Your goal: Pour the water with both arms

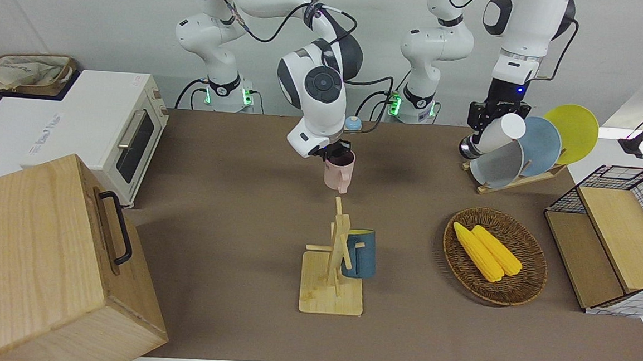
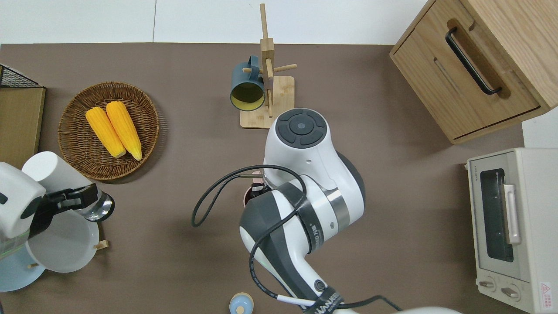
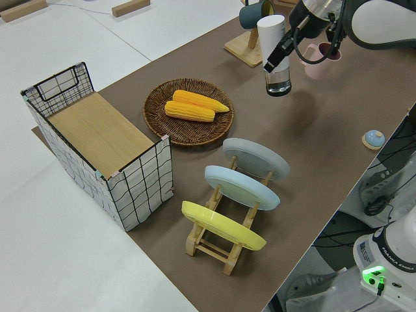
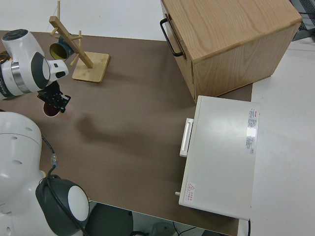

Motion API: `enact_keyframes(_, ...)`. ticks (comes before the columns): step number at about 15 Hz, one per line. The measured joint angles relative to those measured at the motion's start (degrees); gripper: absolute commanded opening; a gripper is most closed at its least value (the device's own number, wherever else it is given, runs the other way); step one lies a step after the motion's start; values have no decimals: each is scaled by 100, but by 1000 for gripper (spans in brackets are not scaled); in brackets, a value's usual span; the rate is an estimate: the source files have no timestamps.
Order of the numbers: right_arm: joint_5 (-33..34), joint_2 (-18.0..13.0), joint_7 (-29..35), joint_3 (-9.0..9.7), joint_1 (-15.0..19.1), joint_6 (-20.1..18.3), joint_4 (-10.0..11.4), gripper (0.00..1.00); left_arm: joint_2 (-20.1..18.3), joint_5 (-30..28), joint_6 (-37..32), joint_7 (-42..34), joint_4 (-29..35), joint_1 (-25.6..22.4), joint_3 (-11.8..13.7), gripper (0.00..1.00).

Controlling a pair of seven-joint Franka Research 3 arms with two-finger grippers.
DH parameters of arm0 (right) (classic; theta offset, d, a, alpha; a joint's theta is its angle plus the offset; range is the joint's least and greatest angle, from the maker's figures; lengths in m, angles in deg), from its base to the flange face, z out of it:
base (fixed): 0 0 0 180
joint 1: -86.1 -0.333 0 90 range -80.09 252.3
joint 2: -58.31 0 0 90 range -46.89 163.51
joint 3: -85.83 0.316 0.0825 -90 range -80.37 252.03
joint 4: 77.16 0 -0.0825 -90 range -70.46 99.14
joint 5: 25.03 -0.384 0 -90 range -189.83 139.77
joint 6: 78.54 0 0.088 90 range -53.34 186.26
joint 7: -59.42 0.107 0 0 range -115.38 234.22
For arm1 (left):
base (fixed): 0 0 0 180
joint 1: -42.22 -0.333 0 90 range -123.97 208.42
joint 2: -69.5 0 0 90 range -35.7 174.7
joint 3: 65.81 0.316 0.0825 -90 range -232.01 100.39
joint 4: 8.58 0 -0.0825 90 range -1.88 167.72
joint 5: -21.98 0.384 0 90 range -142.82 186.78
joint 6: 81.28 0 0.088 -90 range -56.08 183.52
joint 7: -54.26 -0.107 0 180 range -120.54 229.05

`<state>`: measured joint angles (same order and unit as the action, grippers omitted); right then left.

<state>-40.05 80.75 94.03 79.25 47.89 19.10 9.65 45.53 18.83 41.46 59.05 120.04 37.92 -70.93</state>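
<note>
From my remote station, both arms are aloft over the brown table (image 1: 227, 264). My right gripper (image 1: 337, 150) is clamped on the rim of a pink mug (image 1: 339, 170), held upright over the middle of the table, at about 6 o'clock from the wooden mug stand (image 2: 267, 87) in the overhead view. A blue mug (image 2: 247, 85) hangs on that stand. My left gripper (image 2: 74, 197) is clamped around a white-topped bottle (image 3: 275, 45) with a clear lower part, tilted, over the edge of the grey plate (image 2: 61, 248) in the plate rack, at 6 o'clock from the basket (image 2: 74, 152) holding two corn cobs (image 2: 114, 129).
</note>
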Motion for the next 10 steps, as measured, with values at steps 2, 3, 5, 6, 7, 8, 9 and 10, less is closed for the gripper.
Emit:
enact_keyframes(2, -139, 198, 336, 0, -159, 65, -161, 0, -170, -26, 0, 16, 227, 139, -7, 0)
enact_keyframes(3, -258, 290, 484, 0, -215, 150, -241, 0, -235, -63, 0, 27, 323, 208, -8, 0)
enact_keyframes(5, -469, 472, 726, 10, -285, 281, -423, 0, -339, -147, 0, 51, 495, 309, -11, 0)
enact_keyframes(6, -560, 568, 830, 31, -309, 302, -530, 0, -387, -189, 0, 51, 580, 357, -11, 0)
enact_keyframes(7, -643, 648, 932, 41, -343, 349, -613, 0, -426, -218, 0, 51, 658, 419, -10, 0)
enact_keyframes(8, -713, 707, 1025, 54, -367, 411, -666, 0, -460, -242, 0, 51, 734, 484, -12, 0)
enact_keyframes(9, -814, 764, 1122, 69, -389, 481, -706, 0, -496, -255, 0, 51, 814, 548, -11, 0)
enact_keyframes(10, -922, 821, 1210, 72, -418, 549, -732, 0, -532, -266, 0, 51, 896, 603, -13, 0)
